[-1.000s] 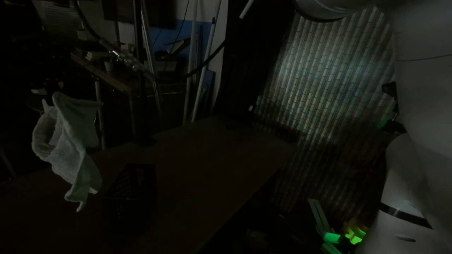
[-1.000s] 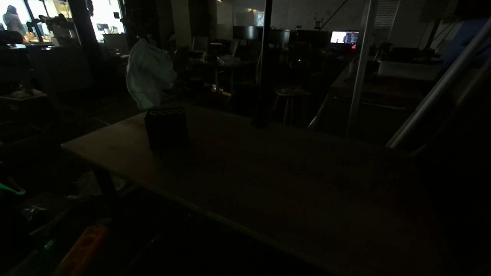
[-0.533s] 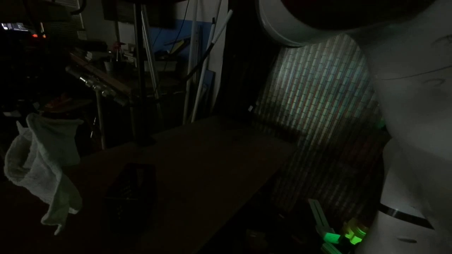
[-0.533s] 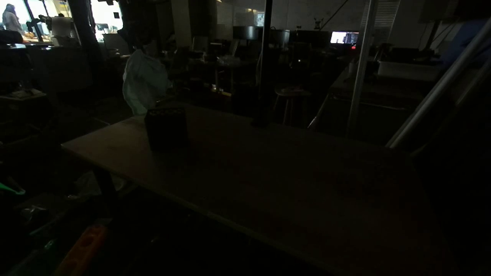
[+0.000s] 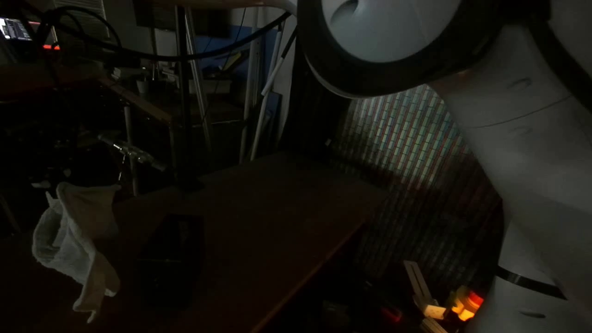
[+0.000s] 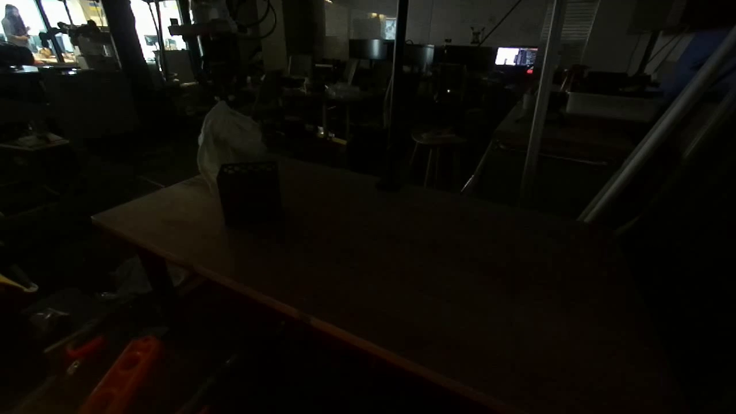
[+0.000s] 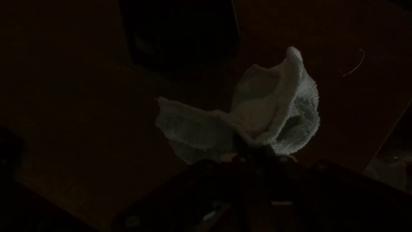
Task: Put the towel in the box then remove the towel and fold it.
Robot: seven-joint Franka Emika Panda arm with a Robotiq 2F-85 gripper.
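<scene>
Rough cloth towel (image 7: pixel 259 112), smooth table (image 6: pixel 391 247)

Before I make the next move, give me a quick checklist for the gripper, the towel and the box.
1. Gripper holding the towel: ok, cloth is pinched in it.
2. Towel over the box, if it's going in: not ok, it hangs beside the box.
3. Box standing on the table: ok.
4. Towel's lower end off the table: cannot tell.
5. Nothing inside the box: cannot tell, too dark.
6. Good light: not ok, every view is dim.
</scene>
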